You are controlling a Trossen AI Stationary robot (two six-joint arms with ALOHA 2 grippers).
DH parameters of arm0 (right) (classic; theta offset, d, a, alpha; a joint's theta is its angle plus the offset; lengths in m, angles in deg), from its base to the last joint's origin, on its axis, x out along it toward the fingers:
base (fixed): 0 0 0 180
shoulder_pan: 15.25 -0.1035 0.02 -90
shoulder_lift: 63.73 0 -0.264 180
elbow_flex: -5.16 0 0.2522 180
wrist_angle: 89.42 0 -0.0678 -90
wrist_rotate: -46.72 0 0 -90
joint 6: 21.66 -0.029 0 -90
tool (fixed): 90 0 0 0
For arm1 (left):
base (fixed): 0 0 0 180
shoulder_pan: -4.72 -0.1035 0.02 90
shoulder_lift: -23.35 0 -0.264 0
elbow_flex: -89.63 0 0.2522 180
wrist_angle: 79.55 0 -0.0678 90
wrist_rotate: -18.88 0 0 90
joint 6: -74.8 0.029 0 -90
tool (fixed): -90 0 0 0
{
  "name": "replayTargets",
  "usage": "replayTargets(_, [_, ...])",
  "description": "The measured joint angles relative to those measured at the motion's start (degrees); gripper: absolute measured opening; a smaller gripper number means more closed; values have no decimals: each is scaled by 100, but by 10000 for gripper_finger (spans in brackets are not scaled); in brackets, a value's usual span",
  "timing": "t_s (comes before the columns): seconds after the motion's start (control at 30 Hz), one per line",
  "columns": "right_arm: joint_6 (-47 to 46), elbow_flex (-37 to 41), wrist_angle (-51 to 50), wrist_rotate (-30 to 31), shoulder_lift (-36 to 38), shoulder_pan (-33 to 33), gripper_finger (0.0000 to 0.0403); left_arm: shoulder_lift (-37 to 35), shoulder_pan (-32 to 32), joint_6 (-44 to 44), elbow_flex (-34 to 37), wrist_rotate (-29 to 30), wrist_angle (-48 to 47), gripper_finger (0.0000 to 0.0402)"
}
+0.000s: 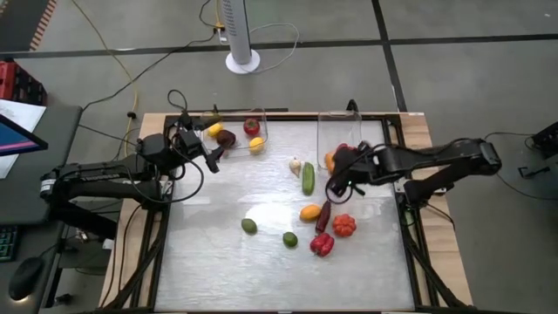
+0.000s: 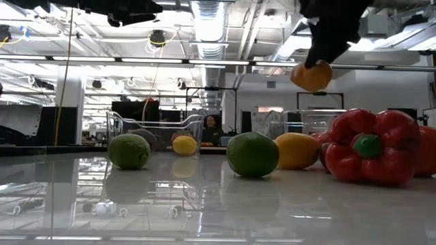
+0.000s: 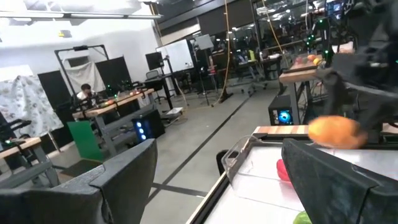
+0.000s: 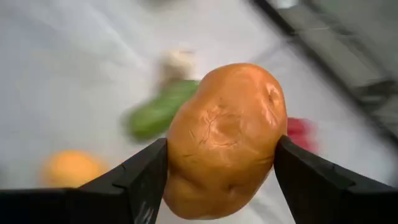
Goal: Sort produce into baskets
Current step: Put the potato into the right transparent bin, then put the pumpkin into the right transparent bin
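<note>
We note the right gripper [image 4: 221, 186] closed on an orange-brown potato [image 4: 225, 140], one dark finger pressed to each flank, the piece gripped around its lower half and standing tall above the contact line. In the low view the potato [image 2: 312, 75] hangs clear of the table, well above the produce resting there. From above, the right gripper [image 1: 336, 174] sits at the near edge of the right basket [image 1: 336, 129], with the green cucumber [image 1: 309, 178] and a white garlic bulb [image 1: 296, 165] just beside it on the table [image 1: 218, 262]. Further toward the front lie an orange-yellow fruit [image 1: 309, 212], a dark purple piece [image 1: 324, 215], two red peppers [image 1: 334, 235] and two limes [image 1: 269, 233]. The left gripper [image 1: 209, 157] waits beside the left basket [image 1: 259, 122], which already holds several pieces; its fingers stand wide apart in its wrist view. Our concern: the hold is low on a smooth, rounded body, so a quick swing toward the basket could let the potato pivot or slip out. A low carry could also catch the basket's clear wall, which is hard to judge.
</note>
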Motion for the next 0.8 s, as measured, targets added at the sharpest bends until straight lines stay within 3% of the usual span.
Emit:
replayTargets(0.17, [314, 4, -430, 136, 69, 671, 329, 0, 0, -17, 0, 0, 1, 331])
replayTargets(0.27, [572, 4, -384, -263, 26, 989, 359, 0, 0, -44, 0, 0, -2, 331])
replayTargets(0.43, [733, 4, -342, -474, 67, 1015, 395, 0, 0, -44, 0, 0, -45, 331])
replayTargets(0.53, [748, 2, -146, -877, 116, 699, 394, -2, 0, -44, 0, 0, -98, 331])
replayTargets(0.67, [522, -7, 234, -1597, -31, -228, 382, -2, 0, -42, 0, 1, -205, 331])
replayTargets(0.8, [-201, -7, 197, -1627, -469, -1201, 378, -2, 1, -56, 0, 2, -207, 331])
